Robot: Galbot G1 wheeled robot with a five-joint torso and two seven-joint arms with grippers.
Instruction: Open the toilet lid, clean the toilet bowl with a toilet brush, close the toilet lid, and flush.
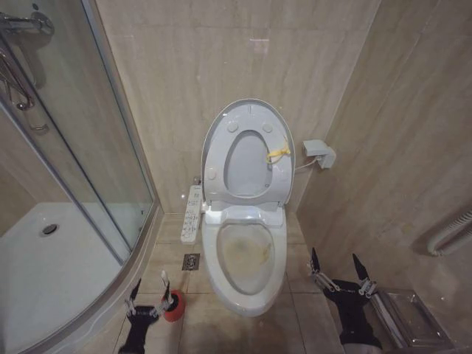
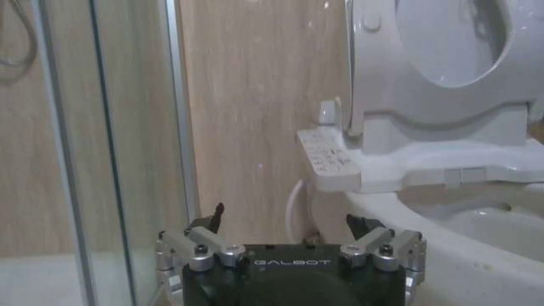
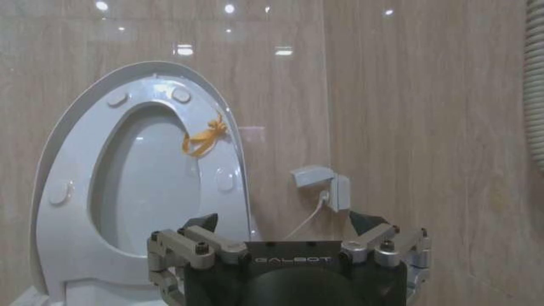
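The toilet lid (image 1: 248,118) stands upright against the wall with the seat ring (image 1: 247,166) raised against it, a yellow strap (image 1: 278,154) tied to the ring, probably as a pull for lifting. That leaves the stained toilet bowl (image 1: 246,259) exposed for scrubbing. The toilet brush (image 1: 166,284) stands in its red holder (image 1: 174,306) on the floor just left of the bowl, and the left gripper (image 1: 147,289) sits low beside it, fingers spread, apparently lined up to take the handle, though whether it touches is hard to tell. The right gripper (image 1: 336,265) waits on the bowl's other side, also spread and holding nothing.
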